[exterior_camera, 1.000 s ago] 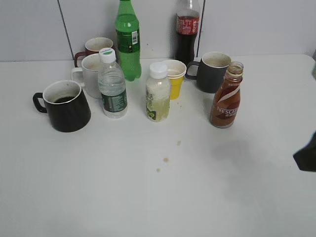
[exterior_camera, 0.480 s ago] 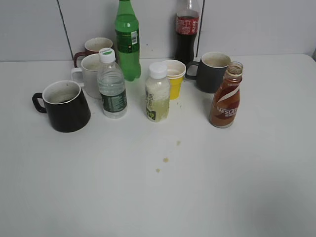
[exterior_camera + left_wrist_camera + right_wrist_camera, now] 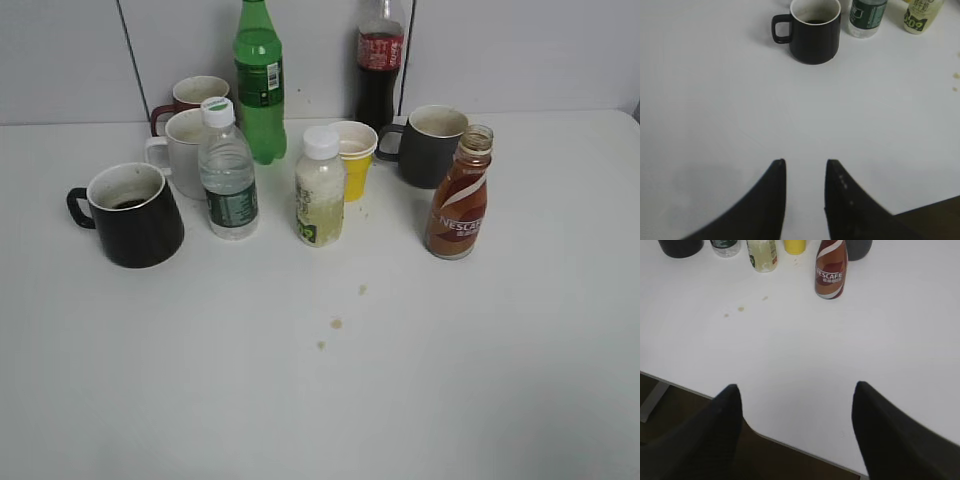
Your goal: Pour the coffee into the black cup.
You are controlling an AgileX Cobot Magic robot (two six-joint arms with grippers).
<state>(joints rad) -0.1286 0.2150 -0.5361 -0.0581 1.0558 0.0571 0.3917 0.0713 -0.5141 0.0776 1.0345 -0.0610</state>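
Note:
The coffee point(image 3: 458, 200), a small brown NESCAFE bottle without a cap, stands upright at the right of the white table; it also shows in the right wrist view point(image 3: 831, 268). The black cup point(image 3: 133, 216), glossy with a whitish inside and dark liquid at the bottom, stands at the left with its handle to the left; it also shows in the left wrist view point(image 3: 811, 28). My left gripper point(image 3: 805, 162) is open and empty, well short of the cup. My right gripper point(image 3: 796, 386) is wide open and empty over the table's front edge. Neither gripper shows in the exterior view.
Between cup and coffee stand a clear water bottle point(image 3: 227, 170), a pale yellowish bottle point(image 3: 320, 187) and a yellow paper cup point(image 3: 353, 157). Behind are a white mug point(image 3: 180, 150), a dark red mug point(image 3: 192, 95), a green bottle point(image 3: 259, 80), a cola bottle point(image 3: 379, 62) and a matte grey mug point(image 3: 430, 145). Brown drips point(image 3: 336, 323) mark the table.
The dark shape at the right edge of the exterior view one second ago has gone out of view. The bottles and cups have not moved.

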